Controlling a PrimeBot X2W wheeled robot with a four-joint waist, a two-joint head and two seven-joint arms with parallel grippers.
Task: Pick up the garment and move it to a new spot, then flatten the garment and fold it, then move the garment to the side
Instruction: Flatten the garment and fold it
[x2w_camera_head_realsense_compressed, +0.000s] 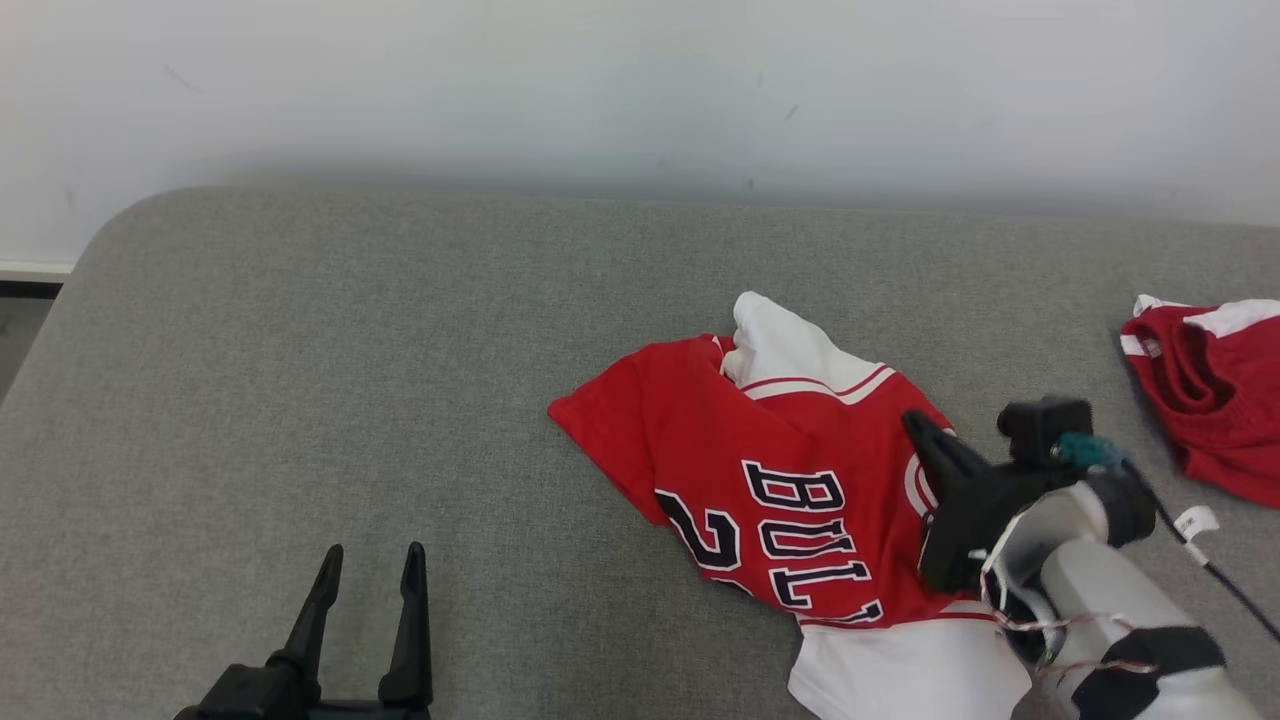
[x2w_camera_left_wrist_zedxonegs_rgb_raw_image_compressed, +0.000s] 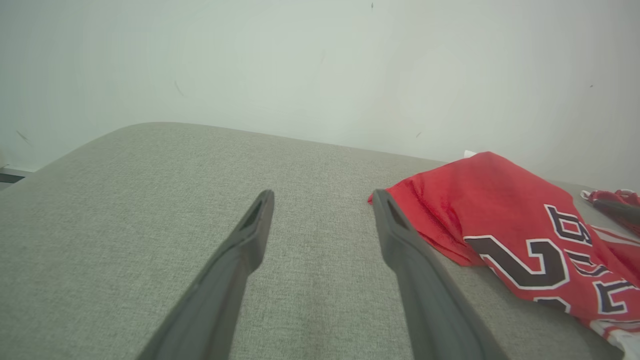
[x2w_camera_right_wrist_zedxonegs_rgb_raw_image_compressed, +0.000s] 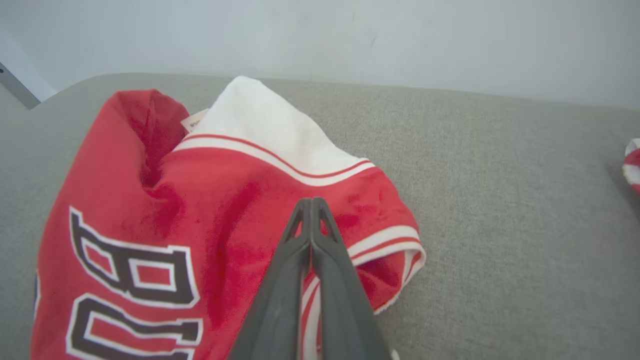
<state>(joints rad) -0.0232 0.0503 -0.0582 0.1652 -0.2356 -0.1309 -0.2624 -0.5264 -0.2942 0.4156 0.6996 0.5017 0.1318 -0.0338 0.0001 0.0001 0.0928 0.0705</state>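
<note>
One jersey (x2w_camera_head_realsense_compressed: 800, 440) lies lengthwise left-to-right, its lettering turned sideways

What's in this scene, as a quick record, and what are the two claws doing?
Surface: grey fabric cushion before a pale wall
Main garment: red and white jersey, crumpled, lettering up, right of centre
Other garment: second red and white piece at far right, apart from the jersey
Left gripper: open over bare cushion, apart from the jersey
Right gripper: fingers shut together over the jersey's right side; whether cloth is pinched is unclear
</note>
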